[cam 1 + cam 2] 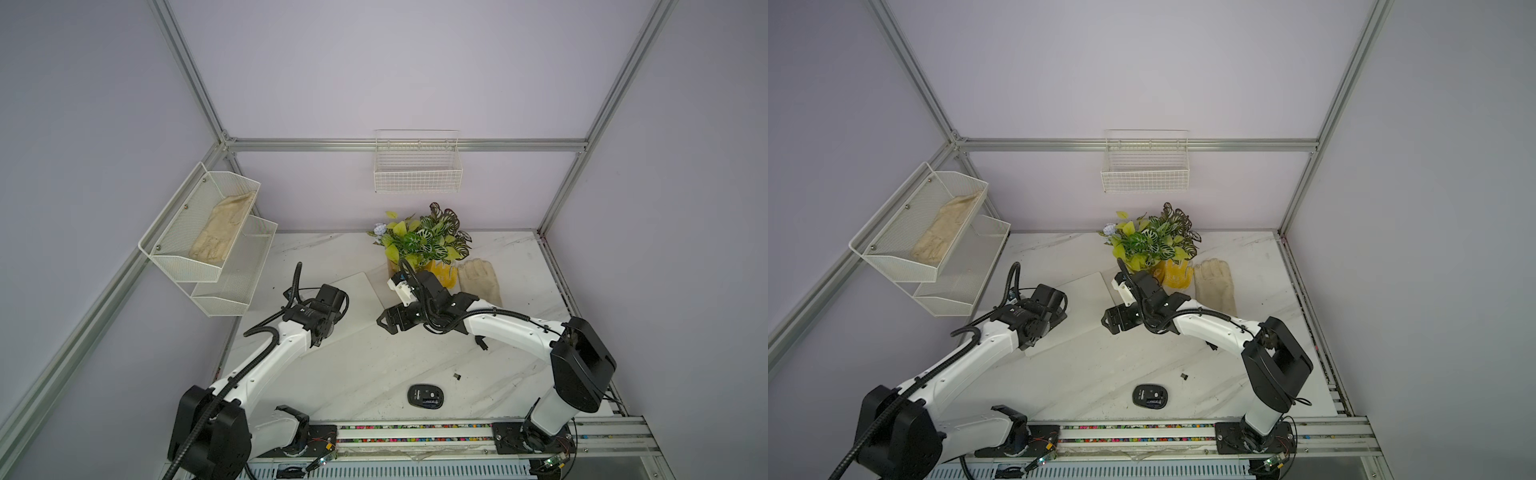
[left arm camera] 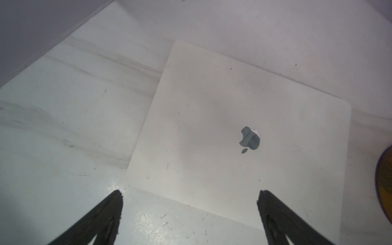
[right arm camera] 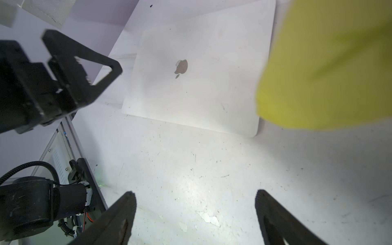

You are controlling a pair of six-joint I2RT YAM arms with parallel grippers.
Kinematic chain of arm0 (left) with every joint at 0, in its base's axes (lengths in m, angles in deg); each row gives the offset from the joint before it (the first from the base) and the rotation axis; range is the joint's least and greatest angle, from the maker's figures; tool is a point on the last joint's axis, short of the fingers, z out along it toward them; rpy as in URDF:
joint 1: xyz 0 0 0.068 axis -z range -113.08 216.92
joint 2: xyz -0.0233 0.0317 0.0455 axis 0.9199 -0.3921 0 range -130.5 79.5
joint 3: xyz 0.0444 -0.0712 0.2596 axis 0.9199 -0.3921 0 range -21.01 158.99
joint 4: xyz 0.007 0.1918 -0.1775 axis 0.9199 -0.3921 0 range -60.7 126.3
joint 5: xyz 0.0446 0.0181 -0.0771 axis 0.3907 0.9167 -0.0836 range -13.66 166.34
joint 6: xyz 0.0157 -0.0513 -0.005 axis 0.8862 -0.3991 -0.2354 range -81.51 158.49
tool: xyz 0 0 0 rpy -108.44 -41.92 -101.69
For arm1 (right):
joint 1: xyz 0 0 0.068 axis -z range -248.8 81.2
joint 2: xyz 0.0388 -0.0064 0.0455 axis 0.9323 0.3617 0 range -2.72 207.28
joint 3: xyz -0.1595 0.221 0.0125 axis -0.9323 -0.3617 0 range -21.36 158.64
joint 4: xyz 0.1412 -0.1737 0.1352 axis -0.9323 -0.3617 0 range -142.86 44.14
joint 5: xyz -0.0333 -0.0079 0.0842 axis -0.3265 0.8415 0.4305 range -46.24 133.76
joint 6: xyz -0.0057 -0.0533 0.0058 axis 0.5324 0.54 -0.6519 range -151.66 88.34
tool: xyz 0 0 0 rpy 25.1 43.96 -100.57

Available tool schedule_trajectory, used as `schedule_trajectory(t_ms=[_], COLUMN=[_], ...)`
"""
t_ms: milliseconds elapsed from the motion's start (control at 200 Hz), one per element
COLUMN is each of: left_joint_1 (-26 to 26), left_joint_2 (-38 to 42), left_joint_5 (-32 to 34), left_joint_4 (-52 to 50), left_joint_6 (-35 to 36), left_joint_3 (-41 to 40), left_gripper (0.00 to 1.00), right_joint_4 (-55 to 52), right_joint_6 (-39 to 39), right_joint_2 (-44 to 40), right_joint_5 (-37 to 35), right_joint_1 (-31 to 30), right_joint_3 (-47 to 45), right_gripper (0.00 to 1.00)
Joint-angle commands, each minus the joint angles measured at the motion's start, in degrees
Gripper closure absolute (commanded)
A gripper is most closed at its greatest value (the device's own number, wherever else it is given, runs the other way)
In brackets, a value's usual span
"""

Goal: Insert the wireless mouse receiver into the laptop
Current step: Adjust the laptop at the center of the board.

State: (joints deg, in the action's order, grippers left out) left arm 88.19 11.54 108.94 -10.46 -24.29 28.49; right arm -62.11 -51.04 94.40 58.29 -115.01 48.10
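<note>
Hovering by the closed laptop [image 2: 212, 127], the left tool [image 2: 190, 192] and the right tool [image 3: 195, 192] are held spread wide and empty, probably to view its edges. The wireless mouse receiver [image 1: 457, 377] is seen on the counter [image 1: 374, 365] near the mouse [image 1: 426, 395], well apart from them.

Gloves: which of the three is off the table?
The cream glove in the mesh rack's upper tier. The yellow glove and the other cream glove lie on the table by the plant.

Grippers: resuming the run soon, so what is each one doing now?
Left gripper: open, holding nothing.
Right gripper: open, holding nothing.
</note>
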Motion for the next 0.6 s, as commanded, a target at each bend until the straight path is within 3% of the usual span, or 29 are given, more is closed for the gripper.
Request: schedule_trajectory(t_ms=[0, 190, 400, 595], left_joint_1=[-0.3, -2.2, -6.6, -6.6], left_joint_2=[3.3, 5.3, 6.8, 6.1], left_joint_5=[6.6, 7.4, -5.1, -10.8], left_joint_4=[-1.4, -2.6, 1.6, 4.1], left_joint_6=[7.4, 13.7, 18.2, 20.8], left_joint_3=[3.7, 6.0, 5.0, 3.5], left_gripper=[0.00, 0.00, 0.00, 0.00], right_joint_4=[-1.3, -7.1, -14.8, -12.6], right_joint_6=[1.6, 2.6, 3.4, 2.2], right_joint_2=[4.5, 20.7, 41.0, 52.2], right_joint_5=[-3.0, -5.1, -7.7, -11.0], right_joint_1=[-1.0, -1.6, -1.6, -1.5], right_joint_3=[6.9, 26.1, 51.1, 64.0], right_gripper=[0.10, 0.20, 0.41, 0.55])
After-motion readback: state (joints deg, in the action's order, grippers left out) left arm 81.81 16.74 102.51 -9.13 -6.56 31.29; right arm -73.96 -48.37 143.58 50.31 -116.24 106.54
